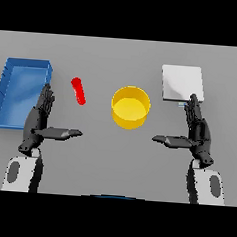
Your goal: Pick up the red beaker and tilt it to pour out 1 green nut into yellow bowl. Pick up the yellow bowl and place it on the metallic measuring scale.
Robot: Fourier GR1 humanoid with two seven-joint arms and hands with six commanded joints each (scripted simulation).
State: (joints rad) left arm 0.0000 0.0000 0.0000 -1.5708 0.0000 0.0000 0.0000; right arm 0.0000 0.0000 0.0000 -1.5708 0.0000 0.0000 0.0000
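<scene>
- My left hand (39,119) hovered low over the table (98,154), fingers straight and pointing away from me, thumb stretched inward; it held nothing.
- My right hand (197,131) mirrored it on the other side, fingers straight, thumb pointing inward, also holding nothing.
- The bowl (131,107) stood between my two hands and a little beyond them, upright, apart from both.
- The beaker (78,90) stood upright just beyond my left hand, slightly toward the bowl.
- The scale (181,83) sat just beyond my right fingertips.
- A blue tray (7,90) lay at the outer side of my left hand, reaching farther back.
</scene>
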